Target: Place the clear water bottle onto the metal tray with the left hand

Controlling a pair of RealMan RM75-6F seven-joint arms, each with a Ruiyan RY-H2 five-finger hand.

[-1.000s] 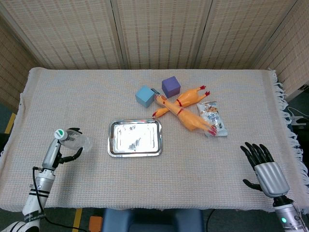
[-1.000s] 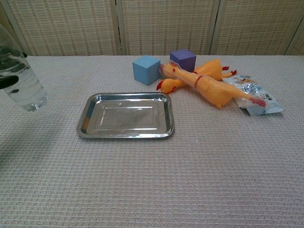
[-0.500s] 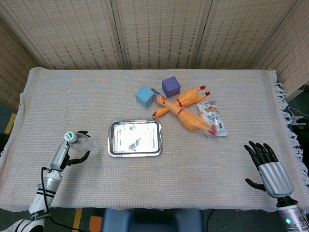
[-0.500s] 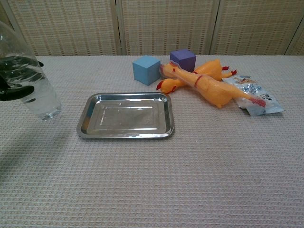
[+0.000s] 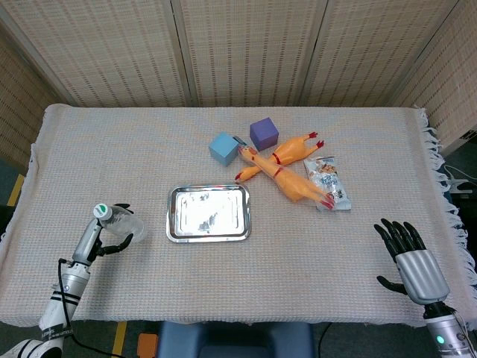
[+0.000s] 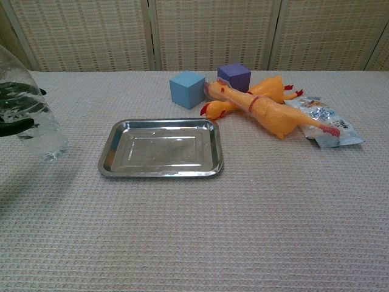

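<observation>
While the left hand (image 5: 112, 237) grips the bottle (image 5: 119, 222) off the desk, left of the tray (image 5: 208, 213), carrying and setting down remain; right hand (image 5: 408, 254) idles, fingers spread.

Silver-cased left hand (image 5: 104, 233) with black fingers on a slim grey forearm trailing a black cable; right hand (image 5: 408, 256) shows a ribbed silver back, black fingers.
</observation>
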